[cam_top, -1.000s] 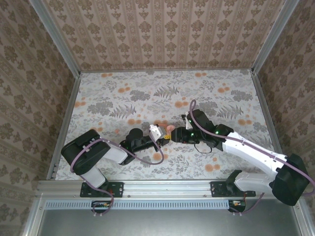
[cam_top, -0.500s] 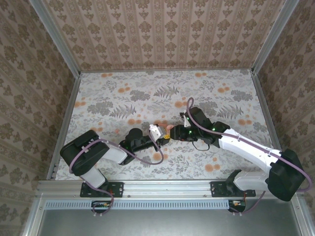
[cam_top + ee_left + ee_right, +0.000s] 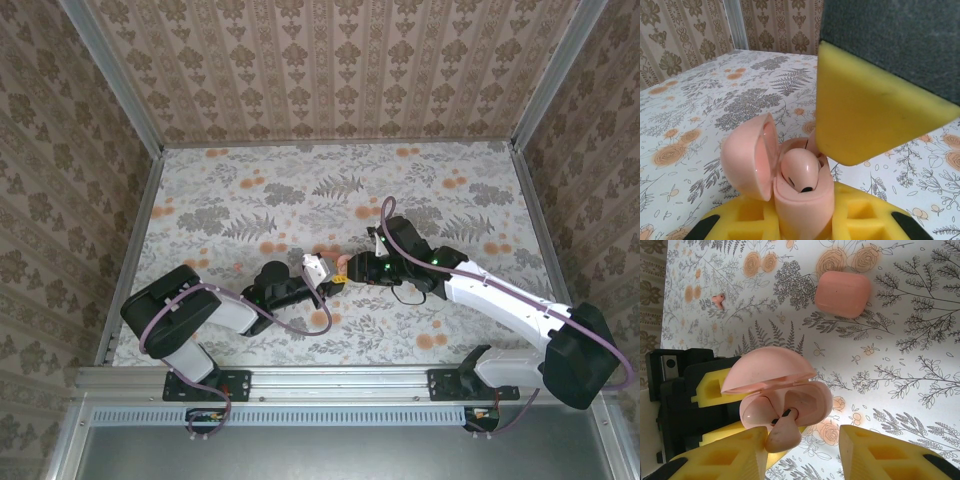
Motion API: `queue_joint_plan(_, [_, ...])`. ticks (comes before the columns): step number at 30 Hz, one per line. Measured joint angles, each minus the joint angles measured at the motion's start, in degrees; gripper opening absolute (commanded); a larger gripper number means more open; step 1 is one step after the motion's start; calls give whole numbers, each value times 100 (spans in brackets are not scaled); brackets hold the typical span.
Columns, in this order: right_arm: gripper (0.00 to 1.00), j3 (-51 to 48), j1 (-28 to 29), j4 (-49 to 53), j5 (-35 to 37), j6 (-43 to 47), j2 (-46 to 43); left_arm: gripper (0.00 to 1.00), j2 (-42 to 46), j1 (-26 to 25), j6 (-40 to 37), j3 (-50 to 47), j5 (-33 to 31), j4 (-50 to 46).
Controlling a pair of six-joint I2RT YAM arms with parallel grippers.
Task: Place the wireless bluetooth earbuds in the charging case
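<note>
the charging case (image 3: 318, 266) is held up off the floral surface (image 3: 250, 190) around its middle, between the two arms. the left gripper (image 3: 310, 274) has its jaws pressed on the case's lower body. the lid is open, swung back on its hinge. one earbud (image 3: 800, 174) sits in a well with its rounded head poking out of the mouth, so it looks partly home, not fully seated. a second earbud (image 3: 717, 300) is at the case's mouth, against the right gripper's finger. a third lies loose on the surface, well apart from the case, near a rounded pink piece (image 3: 842, 293). so, by my reading, the task is about half done: press the first bud down, then seat the second. the case seems to point its mouth up, standing upright, with the first bud's stem along it. the right jaws are spread, with one yellow finger (image 3: 747, 447) touching the second bud's head and the other clear of it.
</note>
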State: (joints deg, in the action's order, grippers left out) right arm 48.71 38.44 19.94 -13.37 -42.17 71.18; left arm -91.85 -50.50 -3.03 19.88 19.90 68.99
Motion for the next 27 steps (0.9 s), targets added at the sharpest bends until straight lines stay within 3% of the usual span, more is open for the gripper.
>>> queue_joint_plan(27, [40,0,-39,-46,-20,17,9,12,59,0,-2,-46,-44,-11])
